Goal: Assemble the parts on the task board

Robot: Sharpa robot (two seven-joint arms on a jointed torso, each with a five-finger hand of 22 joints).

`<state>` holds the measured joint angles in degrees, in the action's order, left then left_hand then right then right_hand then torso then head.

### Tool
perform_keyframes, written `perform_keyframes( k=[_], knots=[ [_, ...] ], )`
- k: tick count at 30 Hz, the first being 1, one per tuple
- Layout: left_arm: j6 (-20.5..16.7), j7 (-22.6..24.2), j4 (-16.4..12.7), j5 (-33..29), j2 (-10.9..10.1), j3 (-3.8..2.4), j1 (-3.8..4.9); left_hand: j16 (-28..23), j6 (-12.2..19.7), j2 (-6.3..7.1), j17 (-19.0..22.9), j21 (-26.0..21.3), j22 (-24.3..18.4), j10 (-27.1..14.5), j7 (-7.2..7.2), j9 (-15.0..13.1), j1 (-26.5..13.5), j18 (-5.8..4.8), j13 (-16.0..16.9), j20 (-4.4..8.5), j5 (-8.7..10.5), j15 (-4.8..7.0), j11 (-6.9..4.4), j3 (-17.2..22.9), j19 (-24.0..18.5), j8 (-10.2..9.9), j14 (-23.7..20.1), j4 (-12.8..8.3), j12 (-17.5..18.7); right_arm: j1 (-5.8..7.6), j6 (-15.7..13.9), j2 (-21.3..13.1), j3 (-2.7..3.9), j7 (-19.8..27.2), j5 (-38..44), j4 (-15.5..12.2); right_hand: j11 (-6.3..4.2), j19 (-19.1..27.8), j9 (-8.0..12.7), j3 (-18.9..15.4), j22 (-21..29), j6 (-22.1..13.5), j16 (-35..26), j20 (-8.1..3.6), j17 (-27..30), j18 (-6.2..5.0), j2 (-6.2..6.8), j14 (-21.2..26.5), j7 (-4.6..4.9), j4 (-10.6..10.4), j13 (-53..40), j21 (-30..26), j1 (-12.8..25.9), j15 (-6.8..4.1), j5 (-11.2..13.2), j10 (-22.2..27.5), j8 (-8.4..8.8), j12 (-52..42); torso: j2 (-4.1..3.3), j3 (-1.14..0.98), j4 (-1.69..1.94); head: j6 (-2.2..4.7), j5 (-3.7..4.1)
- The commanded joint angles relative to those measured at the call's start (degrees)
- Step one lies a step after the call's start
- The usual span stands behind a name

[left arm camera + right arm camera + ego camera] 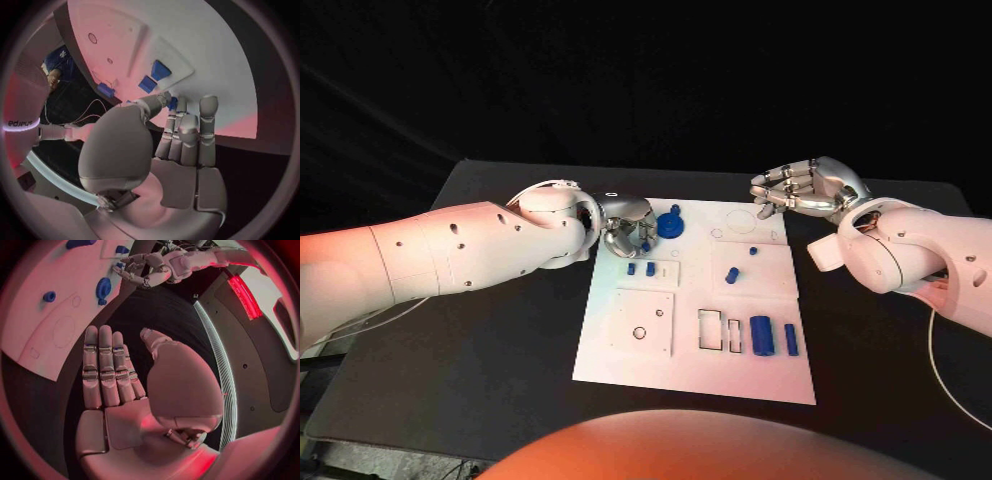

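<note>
where the task board [733, 385] comes nearest the robot, bare white plate is seen, and just beyond it a large blue block [762, 335] and a slimmer blue bar [790, 339] lie side by side near the right edge, with narrow rectangular slots [721, 331] to their left and a square panel [645, 322] further left. past the middle, a small blue piece [731, 272] and two small blue pegs [640, 268] are found on the board, with another small peg [753, 252] beyond. at the far left corner, the left hand [626, 226] is held over the board with fingers curled downward beside a round blue part [672, 225]; whether anything is pinched cannot be told. in the left wrist view its fingers [187, 131] reach toward blue pieces [160, 70]. at the far right edge, the right hand [805, 186] is raised above the table [473, 330], fingers apart and nothing held, which is confirmed in the right wrist view [134, 390]
</note>
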<state>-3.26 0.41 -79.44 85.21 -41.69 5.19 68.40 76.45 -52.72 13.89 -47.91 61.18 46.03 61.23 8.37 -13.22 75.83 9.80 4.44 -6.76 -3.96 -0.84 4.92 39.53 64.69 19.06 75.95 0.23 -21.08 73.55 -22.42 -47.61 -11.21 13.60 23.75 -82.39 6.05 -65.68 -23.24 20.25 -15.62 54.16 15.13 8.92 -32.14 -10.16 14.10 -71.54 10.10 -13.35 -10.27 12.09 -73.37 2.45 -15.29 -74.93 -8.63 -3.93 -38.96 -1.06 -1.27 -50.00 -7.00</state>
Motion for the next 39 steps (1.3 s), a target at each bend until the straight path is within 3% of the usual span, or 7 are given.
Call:
perform_keyframes(
  k=[1,15,21,26,33,39],
  knots=[
    [-0.46,0.16,-0.19,-0.42,0.04,0.0,-0.05,-0.24,0.55,0.29,0.17,-0.31,-0.2,-0.57,0.15,0.1,-0.44,-0.51,-0.1,-0.01,0.23,0.09,0.09,-0.32,-0.42,-0.42,-0.49,0.13,0.45,-0.04,0.37,0.0,0.01,0.51,0.36,-0.03,-0.15,-0.3,-0.06,-0.15,0.06,-0.32,-0.24,0.19,-0.01,-0.27,0.02,0.16,0.09,0.24,0.06,-0.34,-0.65,0.31,0.0,0.4,-0.36,0.01,0.0,-0.01,-0.02,0.0,-0.02],
    [-0.81,-0.46,-0.27,-0.43,-0.21,-0.03,-0.08,-0.46,1.8,1.02,1.29,-0.88,-0.92,-2.41,0.43,0.34,-0.87,-0.39,-0.17,-0.39,0.24,-0.46,0.77,-0.55,-0.88,-1.58,-1.11,0.32,1.9,-0.04,0.34,-0.05,0.01,0.49,0.36,-0.01,-0.13,-0.38,-0.07,-0.26,0.29,-0.42,-0.41,0.21,-0.02,-0.28,0.04,0.12,0.11,0.09,0.17,-0.41,-0.78,0.32,0.01,0.45,-0.45,-0.04,0.01,0.02,-0.01,0.0,-0.04],
    [-1.21,-0.94,-0.6,-0.4,-0.79,-0.16,-0.09,-1.06,3.49,1.35,3.78,-1.76,-2.08,-6.24,0.06,0.66,-0.71,-0.18,-0.45,-1.07,0.24,-1.41,1.87,-1.64,-1.62,-3.01,-2.19,0.45,3.72,-0.04,0.2,-0.09,0.01,0.43,0.58,0.15,-0.12,-0.37,-0.06,-0.3,0.34,-0.47,-0.45,0.22,-0.02,-0.28,0.11,0.14,0.11,0.11,0.2,-0.44,-0.84,0.33,0.01,0.5,-0.45,-0.02,0.0,0.03,-0.01,0.0,-0.03],
    [-2.3,-0.81,-1.2,-0.61,-1.51,-0.32,-0.1,-1.13,4.82,0.73,5.15,-2.27,-2.8,-10.15,-0.28,1.06,0.32,-0.07,-0.54,-1.69,0.1,-2.11,2.7,-4.74,-2.02,-4.19,-2.77,0.72,4.45,-0.04,0.3,-0.12,0.01,0.45,0.86,0.31,0.0,-0.28,-0.06,-0.34,0.48,-0.57,-0.71,0.27,0.05,-0.25,0.34,0.42,0.2,0.34,0.35,-0.54,-1.25,0.44,-0.01,0.98,-0.47,0.15,0.0,0.06,-0.03,0.0,-0.03],
    [-3.56,0.37,-2.46,-4.32,-2.93,-1.44,-0.1,-0.84,5.01,0.18,5.14,-2.31,-2.91,-10.89,-0.16,1.18,0.99,-0.03,-0.39,-1.85,0.02,-2.28,2.82,-6.67,-2.01,-4.5,-2.71,1.18,3.82,-0.05,1.17,-0.18,0.01,0.97,1.81,0.7,0.39,-0.28,-0.11,-0.05,0.81,-0.06,-1.14,0.43,0.09,-0.24,0.64,0.76,0.44,1.16,1.05,-0.65,-2.61,0.69,-0.07,3.06,-0.81,0.37,-0.01,0.03,-0.07,0.0,0.03],
    [-5.33,2.93,-3.78,-17.05,-5.15,-2.88,-0.07,-0.63,3.8,-0.12,5.72,-2.6,-3.53,-8.78,0.98,1.0,1.34,0.14,0.34,-1.39,0.01,-1.83,2.2,-6.63,-2.25,-3.95,-2.85,1.66,1.02,-0.05,2.1,-0.39,0.01,1.41,3.84,1.51,0.12,-2.68,0.17,2.55,0.04,0.62,0.83,-0.57,-0.98,-0.32,0.98,-2.08,0.27,3.95,2.11,1.28,-6.29,-0.22,-0.18,3.87,-0.7,0.14,0.05,0.0,-0.03,0.25,0.2]
  ],
)
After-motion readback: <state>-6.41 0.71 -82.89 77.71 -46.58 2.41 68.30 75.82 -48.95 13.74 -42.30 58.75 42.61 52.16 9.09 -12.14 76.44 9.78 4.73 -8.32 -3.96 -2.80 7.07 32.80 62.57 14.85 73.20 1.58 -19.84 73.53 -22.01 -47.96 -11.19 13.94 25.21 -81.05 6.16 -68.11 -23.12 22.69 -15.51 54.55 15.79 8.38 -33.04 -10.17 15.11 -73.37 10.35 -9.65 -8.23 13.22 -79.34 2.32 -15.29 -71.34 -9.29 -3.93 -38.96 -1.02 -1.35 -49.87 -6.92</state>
